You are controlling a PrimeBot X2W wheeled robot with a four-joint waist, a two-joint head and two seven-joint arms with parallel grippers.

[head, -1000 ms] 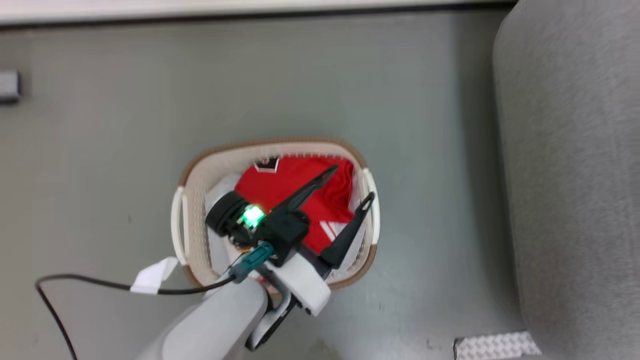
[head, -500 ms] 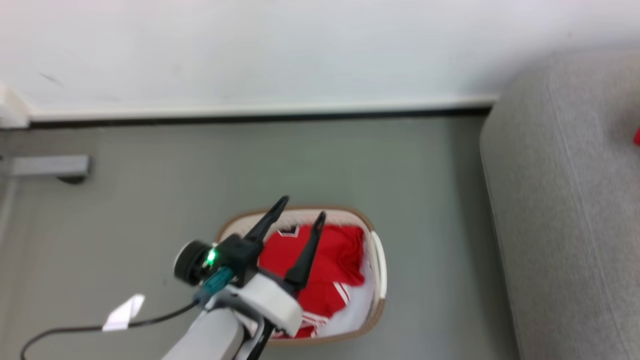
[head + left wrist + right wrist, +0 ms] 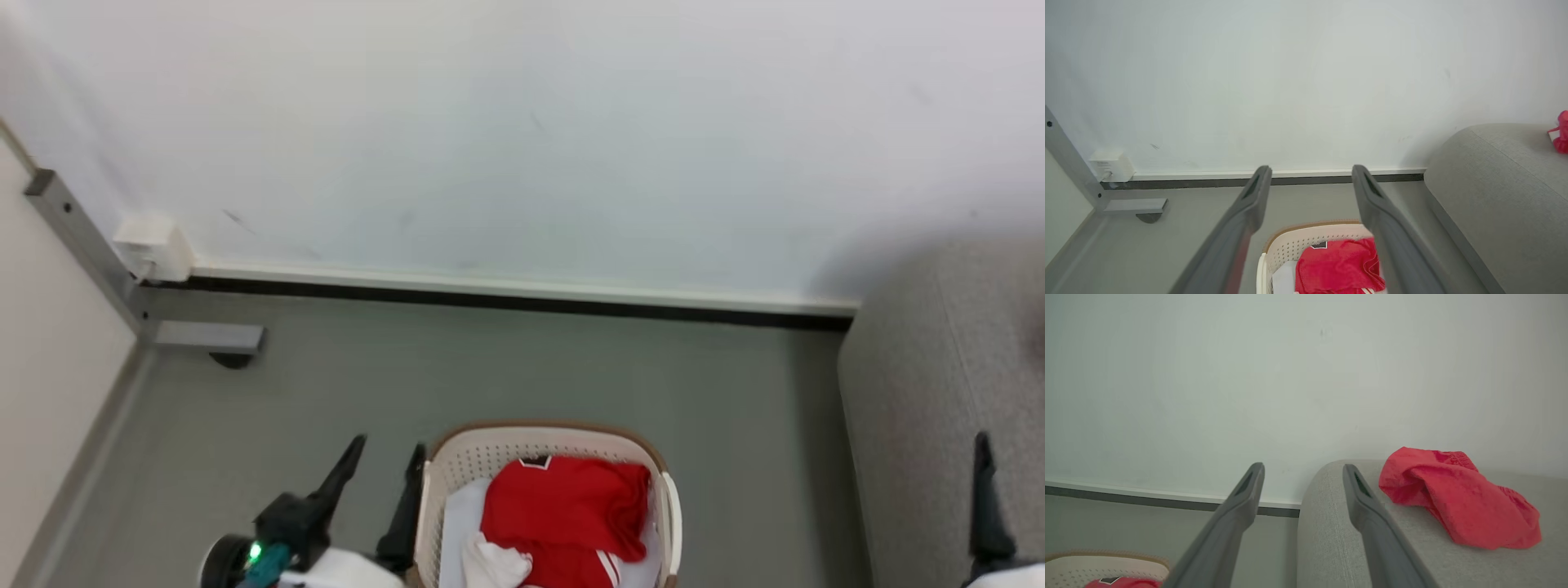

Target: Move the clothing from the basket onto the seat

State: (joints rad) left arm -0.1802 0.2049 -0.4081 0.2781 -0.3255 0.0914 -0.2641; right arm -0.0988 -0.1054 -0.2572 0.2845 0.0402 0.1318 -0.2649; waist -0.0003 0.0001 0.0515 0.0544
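Left hand [image 3: 387, 451] hovering released beside basket [image 3: 531, 431], clothing [image 3: 563, 506] lying inside (partly over a white sheet [image 3: 461, 514]), right hand [image 3: 1302, 469] hovering released, empty, near seat [image 3: 1331, 539].

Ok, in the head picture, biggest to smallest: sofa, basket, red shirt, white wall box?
1. sofa, largest, though cut off at the edge
2. basket
3. red shirt, inside it
4. white wall box, smallest

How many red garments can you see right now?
2: one red jersey in the laundry basket, one crumpled red garment on the grey sofa. Others may be hidden under the jersey.
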